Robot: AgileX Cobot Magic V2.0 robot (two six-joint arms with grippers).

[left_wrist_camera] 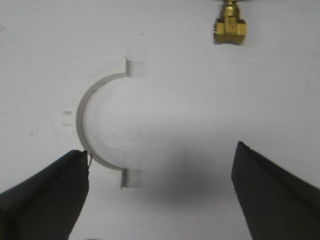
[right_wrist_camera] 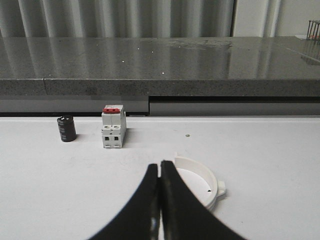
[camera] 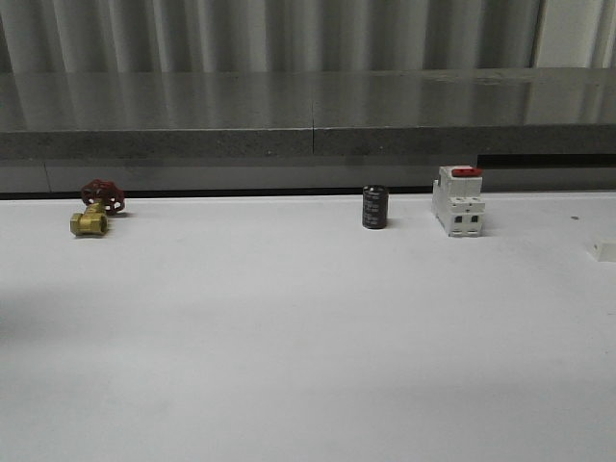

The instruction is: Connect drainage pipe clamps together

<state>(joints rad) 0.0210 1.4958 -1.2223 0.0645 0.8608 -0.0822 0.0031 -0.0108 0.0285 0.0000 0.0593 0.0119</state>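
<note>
One white half-ring drainage pipe clamp [left_wrist_camera: 81,117] lies flat on the white table under my left gripper [left_wrist_camera: 161,150]. That gripper hangs open above it with nothing between its fingers; one dark fingertip [left_wrist_camera: 75,162] overlaps the clamp's lower curve. The other clamp [right_wrist_camera: 201,169] lies on the table just beyond and to one side of my right gripper [right_wrist_camera: 160,164]. Its fingers are pressed together, and their tips hide one end of that clamp. I cannot tell whether they touch it.
A brass valve [camera: 89,222] [left_wrist_camera: 230,29] with a red handwheel sits far left. A black cylinder [camera: 375,207] [right_wrist_camera: 66,129] and a white switch with a red top [camera: 458,200] [right_wrist_camera: 113,127] stand at the back. A small white piece [camera: 603,251] lies at the right edge.
</note>
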